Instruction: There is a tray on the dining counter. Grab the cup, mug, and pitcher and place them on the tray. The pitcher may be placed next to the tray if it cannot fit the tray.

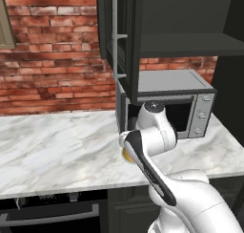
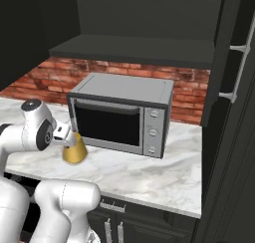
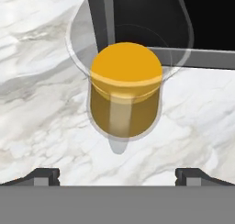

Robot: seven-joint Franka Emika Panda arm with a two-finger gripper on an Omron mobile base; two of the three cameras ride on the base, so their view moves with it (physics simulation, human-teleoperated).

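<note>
Pitcher [image 3: 125,92], amber-gold with a clear upper part, stands upright on the marble tabletop [image 1: 57,146] that runs along the brick wall [image 1: 57,50], just in front of the toaster oven [image 2: 122,115] and near its left front corner as seen from the right base camera. From that side its golden cone [image 2: 74,150] peeks out beside the arm's white wrist, resting on the stone close to the oven's dark glass door. From the left base camera only a sliver of yellow [image 1: 127,154] shows behind the arm's wrist.

The claw [image 3: 117,175] hangs above the pitcher and looks down onto it, its jaws spread wide with nothing between them; the two dark fingertips [image 3: 43,176] sit far apart at either side of the hand camera's picture, and the pitcher lies ahead of them, roughly centred between the two. The tips do not touch it.

Dark cabinets [image 1: 167,17] hang over the oven, and a tall dark unit [image 2: 234,137] stands at the right end of the tabletop.
</note>
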